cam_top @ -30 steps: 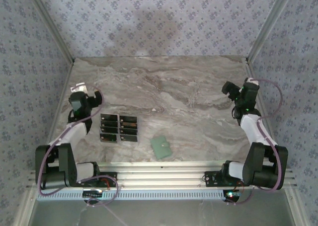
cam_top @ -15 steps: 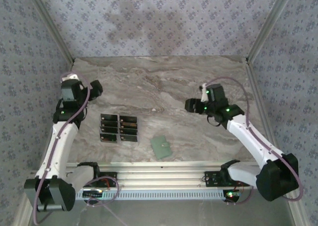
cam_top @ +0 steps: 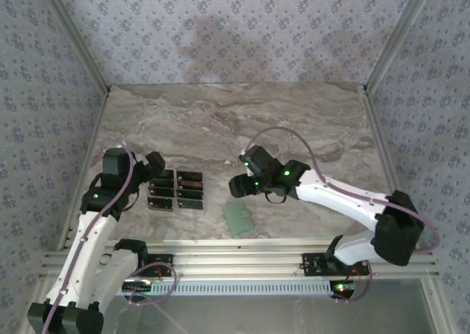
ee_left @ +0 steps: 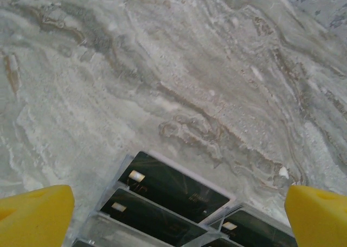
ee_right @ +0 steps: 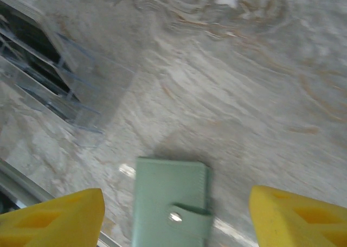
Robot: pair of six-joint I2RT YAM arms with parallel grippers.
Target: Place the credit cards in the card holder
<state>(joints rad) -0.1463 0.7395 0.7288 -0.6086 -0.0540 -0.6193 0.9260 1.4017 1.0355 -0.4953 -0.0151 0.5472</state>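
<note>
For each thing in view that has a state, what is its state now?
left claw: open, empty, near the credit cards
right claw: open, empty, near the card holder
credit cards: lying flat in two columns, none held
card holder: folded shut, flat on the table

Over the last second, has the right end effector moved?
Yes. The right end effector moved left and nearer, from by the right wall to just beyond the wallet.

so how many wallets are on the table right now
1. The green wallet lies closed near the front edge of the table, right of the black cards, with the open right gripper just beyond it. No other seems hidden.
</note>
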